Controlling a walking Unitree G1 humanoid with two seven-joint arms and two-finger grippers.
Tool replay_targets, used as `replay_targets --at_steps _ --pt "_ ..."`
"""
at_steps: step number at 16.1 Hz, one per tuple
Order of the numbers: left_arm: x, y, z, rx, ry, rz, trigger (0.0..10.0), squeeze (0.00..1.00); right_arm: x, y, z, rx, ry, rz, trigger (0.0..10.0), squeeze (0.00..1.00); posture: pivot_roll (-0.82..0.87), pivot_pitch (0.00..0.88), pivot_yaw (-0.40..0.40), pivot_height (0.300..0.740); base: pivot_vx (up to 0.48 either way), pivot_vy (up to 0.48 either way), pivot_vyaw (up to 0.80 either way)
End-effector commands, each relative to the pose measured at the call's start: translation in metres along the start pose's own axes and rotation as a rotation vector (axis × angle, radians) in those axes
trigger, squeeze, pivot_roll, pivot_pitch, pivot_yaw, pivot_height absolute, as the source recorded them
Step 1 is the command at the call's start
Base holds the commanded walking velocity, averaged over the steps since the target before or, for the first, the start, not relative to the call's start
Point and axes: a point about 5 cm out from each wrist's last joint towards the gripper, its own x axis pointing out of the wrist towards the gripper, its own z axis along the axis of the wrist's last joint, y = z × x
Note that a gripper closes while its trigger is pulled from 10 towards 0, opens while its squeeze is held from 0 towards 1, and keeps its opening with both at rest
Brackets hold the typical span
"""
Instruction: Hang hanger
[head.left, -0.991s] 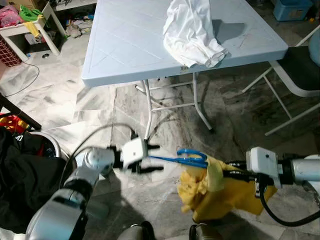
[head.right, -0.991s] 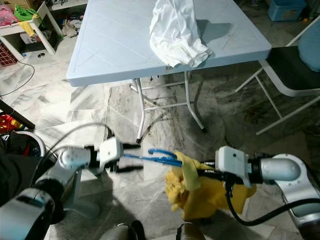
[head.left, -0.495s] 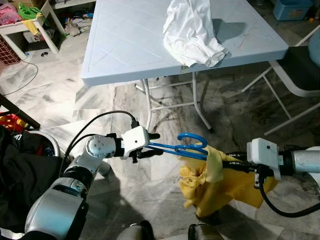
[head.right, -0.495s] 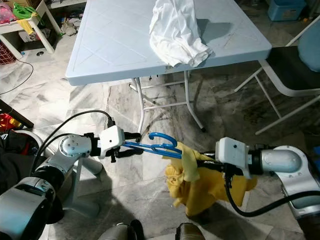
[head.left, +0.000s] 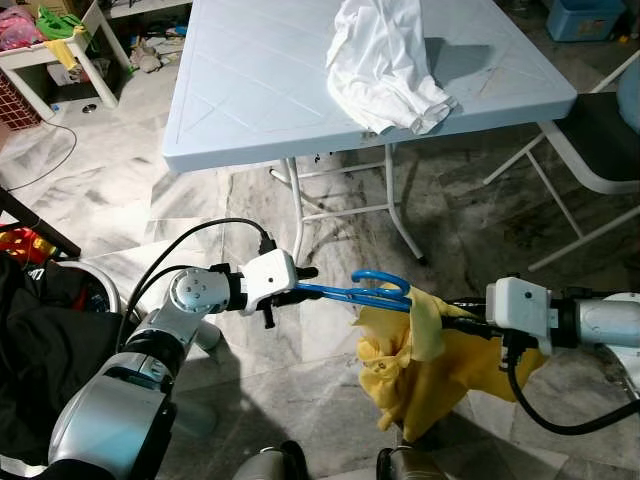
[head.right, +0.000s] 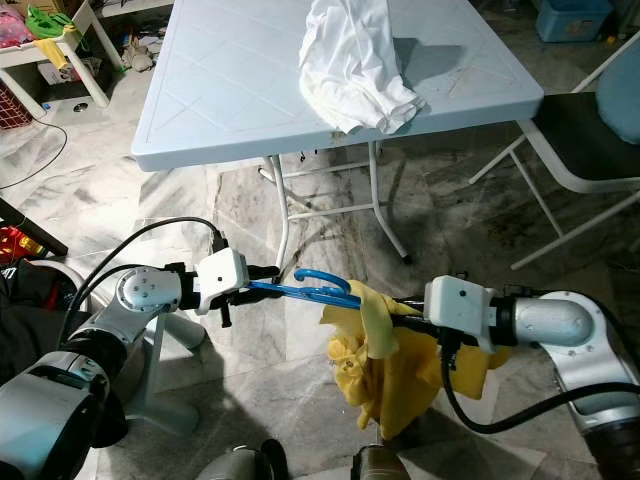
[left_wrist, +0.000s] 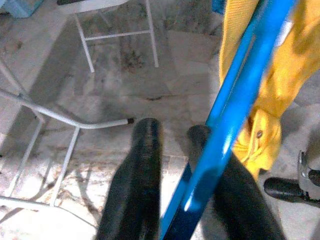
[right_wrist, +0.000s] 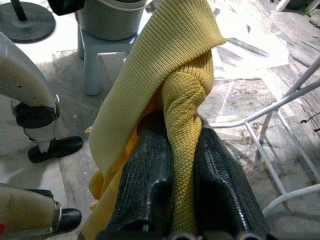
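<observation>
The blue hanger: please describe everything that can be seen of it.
The blue hanger looks like glossy plastic, with a curved hook and a flat bar. It lies roughly level above the marble floor. The left gripper's fingers are parted around one end; the other end goes into the yellow knitted garment, which the right gripper pinches.

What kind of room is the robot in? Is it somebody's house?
Probably a lived-in home, perhaps a laundry or utility corner. It has a marble tile floor, a pale blue folding table with a white garment heaped on it, and a folding chair beside the table.
</observation>
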Motion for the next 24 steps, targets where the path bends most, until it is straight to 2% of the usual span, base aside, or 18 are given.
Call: replay_targets --at_steps 1,2,3,4,7,8,9,12,17,19,20,21,24 --pt "0.001 -0.002 0.001 0.014 -0.006 -0.023 0.0 0.0 0.002 -0.004 0.009 -0.051 -0.035 -0.009 10.0 0.0 -0.19 0.188 0.105 0.74 0.0 0.0 0.0" --pt "0.002 -0.002 0.002 0.028 -0.004 -0.015 0.0 0.0 0.002 -0.004 0.008 -0.057 -0.03 -0.01 10.0 0.0 -0.19 0.189 0.104 0.74 0.0 0.0 0.0" --pt "0.003 -0.001 0.003 0.032 -0.006 -0.003 4.5 0.0 0.002 -0.004 0.008 -0.058 -0.028 -0.011 10.0 0.0 -0.19 0.189 0.104 0.74 0.0 0.0 0.0" --pt "0.004 0.0 0.004 0.032 -0.012 -0.001 10.0 0.0 0.002 -0.004 0.008 -0.064 -0.025 -0.018 10.0 0.0 -0.19 0.191 0.105 0.74 0.0 0.0 0.0" --pt "0.006 0.001 0.007 0.038 -0.022 0.0 10.0 0.0 0.003 -0.005 0.007 -0.069 -0.023 -0.024 10.0 0.0 -0.19 0.193 0.103 0.74 0.0 0.0 0.0" --pt "0.006 0.0 0.007 0.032 -0.027 -0.014 8.1 0.0 0.003 -0.004 0.007 -0.071 -0.022 -0.024 10.0 0.0 -0.19 0.195 0.102 0.74 0.0 0.0 0.0" --pt "0.007 -0.002 0.007 0.011 -0.043 -0.035 0.0 0.0 0.003 -0.004 0.007 -0.076 -0.021 -0.027 10.0 0.0 -0.19 0.197 0.102 0.74 0.0 0.0 0.0" --pt "0.008 -0.005 0.006 -0.012 -0.052 -0.064 0.0 0.0 0.004 -0.003 0.007 -0.081 -0.023 -0.028 10.0 0.0 -0.19 0.198 0.102 0.74 0.0 0.0 0.0" --pt "0.01 -0.001 0.01 -0.164 -0.125 -0.066 0.0 0.0 0.004 -0.002 0.007 -0.083 -0.025 -0.021 10.0 0.0 -0.19 0.2 0.097 0.74 0.0 0.0 0.0" --pt "0.01 0.001 0.011 -0.136 -0.117 -0.044 0.0 0.0 0.004 -0.003 0.007 -0.084 -0.025 -0.02 10.0 0.0 -0.19 0.2 0.097 0.74 0.0 0.0 0.0" --pt "0.01 0.002 0.01 -0.148 -0.115 -0.023 10.0 0.59 0.003 -0.004 0.007 -0.086 -0.025 -0.021 10.0 0.0 -0.19 0.201 0.096 0.74 0.0 0.0 0.0" --pt "0.01 0.002 0.01 -0.15 -0.116 -0.024 10.0 1.0 0.003 -0.004 0.007 -0.086 -0.025 -0.021 10.0 0.0 -0.19 0.202 0.096 0.74 0.0 0.0 0.0" --pt "0.011 0.001 0.011 -0.152 -0.121 -0.045 10.0 1.0 0.002 -0.002 0.007 -0.084 -0.027 -0.013 10.0 0.0 -0.19 0.204 0.095 0.74 0.0 0.0 0.0"
